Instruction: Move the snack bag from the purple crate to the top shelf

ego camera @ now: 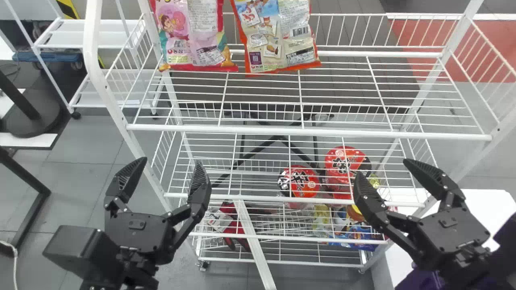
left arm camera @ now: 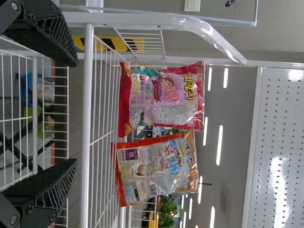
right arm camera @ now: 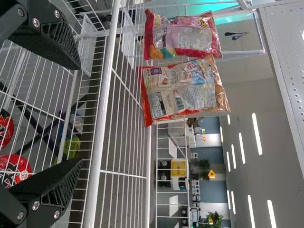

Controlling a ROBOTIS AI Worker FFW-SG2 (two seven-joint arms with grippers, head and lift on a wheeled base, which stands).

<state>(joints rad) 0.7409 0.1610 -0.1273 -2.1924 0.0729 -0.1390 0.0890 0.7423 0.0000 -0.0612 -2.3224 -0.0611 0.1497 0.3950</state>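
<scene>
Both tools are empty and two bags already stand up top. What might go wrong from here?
Lifting another bag, the right tool could snag the top shelf's white front rail, which crosses its likely path.

The pink bag and orange-edged bag stand upright close together, so a nudge might topple one.

What looks like the purple crate lies low by the right arm; reaching in could bump it.
</scene>
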